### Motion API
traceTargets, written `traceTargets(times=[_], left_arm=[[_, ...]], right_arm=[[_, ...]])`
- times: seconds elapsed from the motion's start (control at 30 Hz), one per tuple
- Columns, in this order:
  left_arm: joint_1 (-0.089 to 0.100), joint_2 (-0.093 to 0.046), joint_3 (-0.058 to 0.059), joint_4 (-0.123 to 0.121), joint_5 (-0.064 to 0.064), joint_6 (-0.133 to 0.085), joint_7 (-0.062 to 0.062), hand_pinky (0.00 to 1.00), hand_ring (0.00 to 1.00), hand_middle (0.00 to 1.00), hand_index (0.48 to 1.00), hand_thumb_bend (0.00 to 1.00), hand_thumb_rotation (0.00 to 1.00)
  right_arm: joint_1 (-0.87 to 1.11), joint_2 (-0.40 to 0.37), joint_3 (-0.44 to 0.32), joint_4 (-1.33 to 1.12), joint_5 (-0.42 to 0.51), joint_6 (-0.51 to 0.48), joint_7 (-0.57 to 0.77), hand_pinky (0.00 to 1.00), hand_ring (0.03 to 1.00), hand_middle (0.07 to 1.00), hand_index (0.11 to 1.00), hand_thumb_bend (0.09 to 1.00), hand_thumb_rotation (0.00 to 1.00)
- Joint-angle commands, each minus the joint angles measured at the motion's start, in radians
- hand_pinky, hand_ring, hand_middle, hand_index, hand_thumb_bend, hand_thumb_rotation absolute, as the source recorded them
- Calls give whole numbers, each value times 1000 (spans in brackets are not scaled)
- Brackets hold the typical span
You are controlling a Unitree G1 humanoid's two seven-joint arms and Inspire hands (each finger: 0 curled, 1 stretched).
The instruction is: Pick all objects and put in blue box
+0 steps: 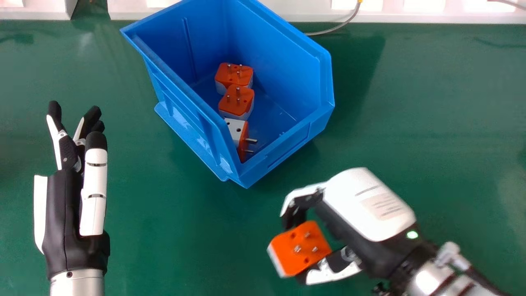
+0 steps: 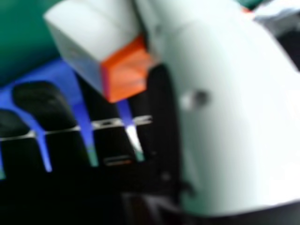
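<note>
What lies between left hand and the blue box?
In the head view, only bare green table lies between the left hand and the blue box.

We saw a green tabletop (image 1: 431, 102) spreading across the head view, with faint lighter, glossy patches and a soft, dark shadow (image 1: 357, 70) toward the far side. Along its far edge we saw a white strip (image 1: 452, 17) and, at the left, a separate white piece (image 1: 35, 13), a dark gap between them. We also noticed a grey cable (image 1: 328, 31), yellow at its upper end, curving down onto the green, and a thinner cable (image 1: 503, 3) at the far right corner.
</note>
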Motion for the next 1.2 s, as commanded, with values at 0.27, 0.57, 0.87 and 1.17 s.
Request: traceTargets(times=[0.27, 0.57, 0.87, 1.17], left_arm=[[-22, 12, -1, -11, -10, 2, -10, 959, 943, 928, 943, 447, 854], [-20, 13, 3, -9, 7, -2, -4, 948, 936, 924, 940, 458, 872], [-5, 16, 5, -25, -9, 8, -15, 961, 938, 927, 943, 439, 868], [17, 24, 10, -30, 0, -5, -17, 926, 939, 933, 942, 401, 891]], right_arm=[[-237, 85, -77, 21, 2, 20, -20, 94, 132, 430, 494, 511, 2], [-499, 157, -34, 176, -41, 64, -11, 95, 138, 433, 491, 510, 6], [-784, 239, 39, 469, -87, 79, -83, 123, 168, 418, 495, 507, 6], [-1064, 322, 104, 848, -102, 118, -159, 163, 228, 397, 519, 502, 2]])
